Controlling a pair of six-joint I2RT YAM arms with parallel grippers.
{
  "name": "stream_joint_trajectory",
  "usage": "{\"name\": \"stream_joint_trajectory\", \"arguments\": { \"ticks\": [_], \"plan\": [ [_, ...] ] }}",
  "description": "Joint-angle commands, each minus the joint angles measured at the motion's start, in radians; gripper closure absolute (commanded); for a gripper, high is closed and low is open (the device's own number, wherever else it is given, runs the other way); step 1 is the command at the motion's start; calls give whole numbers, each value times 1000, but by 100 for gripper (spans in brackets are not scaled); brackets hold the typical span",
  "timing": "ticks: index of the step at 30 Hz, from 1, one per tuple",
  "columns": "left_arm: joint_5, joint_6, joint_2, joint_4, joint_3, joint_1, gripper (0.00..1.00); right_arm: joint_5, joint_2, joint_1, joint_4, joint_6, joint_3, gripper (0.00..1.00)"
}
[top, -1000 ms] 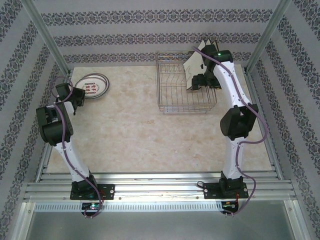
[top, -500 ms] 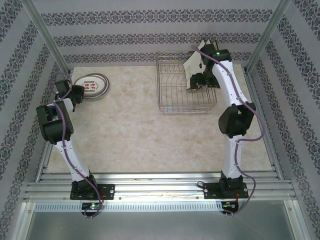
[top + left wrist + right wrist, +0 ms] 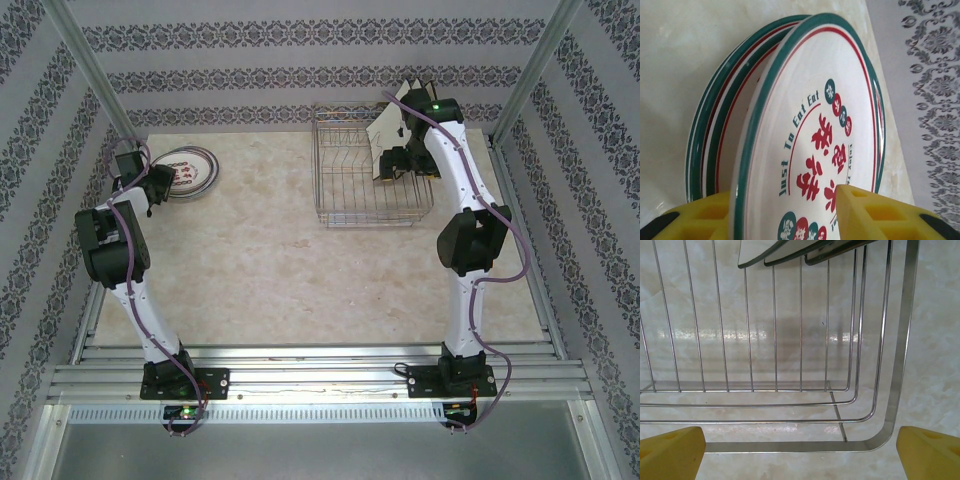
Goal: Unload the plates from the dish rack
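In the left wrist view a round white plate with a green rim and red characters stands tilted between my yellow fingers. My left gripper is opening around its near rim. Behind it lies a stack of similar plates. From above, the left gripper sits at the near edge of that stack at the back left. The dish rack stands at the back right with square cream plates leaning in it. My right gripper hangs open over the rack's right end, below the square plates' edges.
Patterned walls and metal posts close in the table on three sides. Bare marble tabletop spreads between the stack and the rack. The right arm's elbow stands just in front of the rack's right corner.
My left gripper has begun to open around the round plate's rim, hardly moving from its place. The right arm has stayed put.
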Motion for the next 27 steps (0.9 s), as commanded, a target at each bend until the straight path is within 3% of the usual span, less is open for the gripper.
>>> {"name": "stream_joint_trajectory", "arguments": {
  "ticks": [1, 14, 18, 19, 23, 27],
  "plan": [
    [-72, 94, -47, -194, 19, -13, 54, -17, -27, -10, -3, -13, -20, 2],
    [-177, 236, -91, -431, 98, -38, 38, -26, -97, -10, 36, -11, -102, 2],
    [-214, 316, -160, -462, 80, -63, 22, -29, -119, -10, 41, -12, -108, 2],
    [-244, 349, -182, -498, 86, -76, 1, -33, -126, -9, 43, -11, -109, 2],
    [-309, 495, -239, -685, 160, -126, 0, -33, -137, -11, 42, -7, -84, 2],
    [-324, 619, -216, -940, 329, -193, 0, -16, -101, -10, 3, -5, 50, 2]
  ]
}}
